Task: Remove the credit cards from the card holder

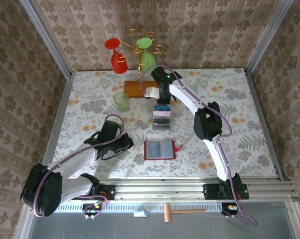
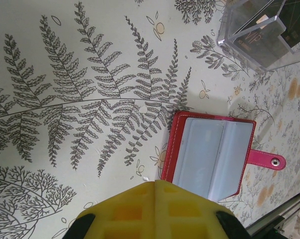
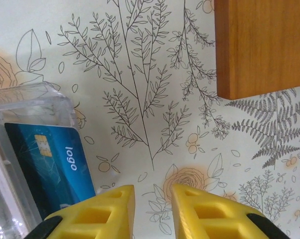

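At the lower centre of the top view, the card holder [image 1: 160, 150] lies open and flat on the table [image 1: 239, 99], with its greyish pockets facing up and its red tab [image 2: 267, 161] pointing to the right of that frame. Your left gripper [image 2: 155, 206] has its yellow fingers pressed together with nothing in them, and it is near the holder, at its left in the top view. Your right gripper [image 3: 152, 209] is higher in that frame, over the clear box [image 1: 161, 118]. Its fingers are a little spread and nothing is between them. A blue card [image 3: 50, 159] sits in the box, at the left of the right wrist view. I cannot tell if any card remains in the pockets (one pocket shows maybe a faint outline). The main risk, I think, is this: if you pull at a pocket with one arm only, the light holder can slide on the table or fold shut, because nothing pins it. Also the right fingers are close to the box wall, so a careless move may knock the box and spill its cards. The wooden base [image 3: 262, 47] is near too.
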Controlling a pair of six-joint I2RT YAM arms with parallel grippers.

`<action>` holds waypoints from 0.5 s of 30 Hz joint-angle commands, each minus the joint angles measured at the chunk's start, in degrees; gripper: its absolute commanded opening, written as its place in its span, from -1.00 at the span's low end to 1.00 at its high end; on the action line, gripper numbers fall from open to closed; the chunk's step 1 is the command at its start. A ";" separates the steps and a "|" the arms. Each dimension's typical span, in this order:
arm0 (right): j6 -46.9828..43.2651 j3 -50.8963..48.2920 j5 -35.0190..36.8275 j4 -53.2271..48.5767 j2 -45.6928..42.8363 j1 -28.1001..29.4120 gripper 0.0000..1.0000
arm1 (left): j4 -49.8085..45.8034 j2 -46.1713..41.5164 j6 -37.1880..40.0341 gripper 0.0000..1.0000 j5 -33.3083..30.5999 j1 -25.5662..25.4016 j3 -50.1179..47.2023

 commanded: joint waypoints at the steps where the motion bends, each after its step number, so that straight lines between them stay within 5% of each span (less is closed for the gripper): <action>1: 1.83 -2.33 0.82 1.44 -6.39 0.38 -0.48 | 1.31 1.27 -0.93 -0.94 1.21 0.33 0.12; 15: 13.86 -28.51 -2.92 12.87 -24.54 3.80 -0.48 | 7.32 7.64 -1.19 -0.95 4.04 -0.94 0.90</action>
